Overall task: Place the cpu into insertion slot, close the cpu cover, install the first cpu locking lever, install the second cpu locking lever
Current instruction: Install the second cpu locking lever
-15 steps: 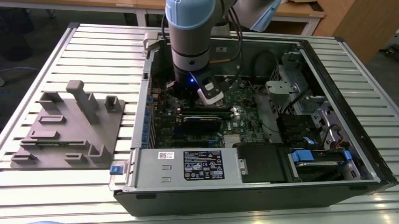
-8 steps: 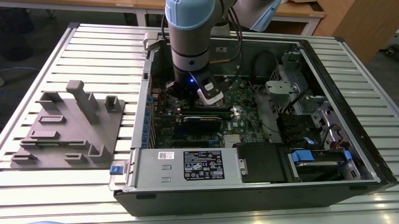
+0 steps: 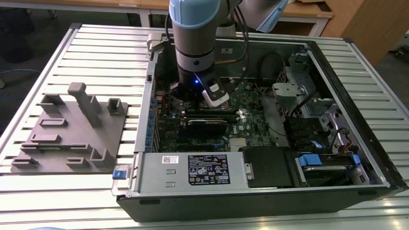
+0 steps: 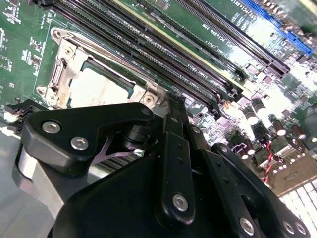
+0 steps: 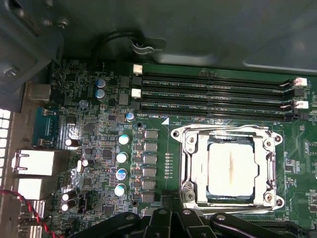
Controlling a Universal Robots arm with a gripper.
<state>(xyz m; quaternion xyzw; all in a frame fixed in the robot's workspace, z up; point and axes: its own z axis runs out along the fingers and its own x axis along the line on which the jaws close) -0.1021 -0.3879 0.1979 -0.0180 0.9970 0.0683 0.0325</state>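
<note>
The cpu lies flat in the insertion slot on the green motherboard, its silver-grey face up. The cpu cover is down around it as a silver frame. Thin metal levers run along the frame's sides. In the second wrist view the cpu and the cpu cover sit just beyond my gripper. The gripper is shut with nothing held, and its tip is at the socket's corner. In the exterior view the gripper reaches down into the open computer case over the board.
Long black memory slots run beside the socket. The case walls box the arm in. A power supply and a drive bay with blue tabs sit at the case's near side. A grey fixture plate stands on the exterior view's left.
</note>
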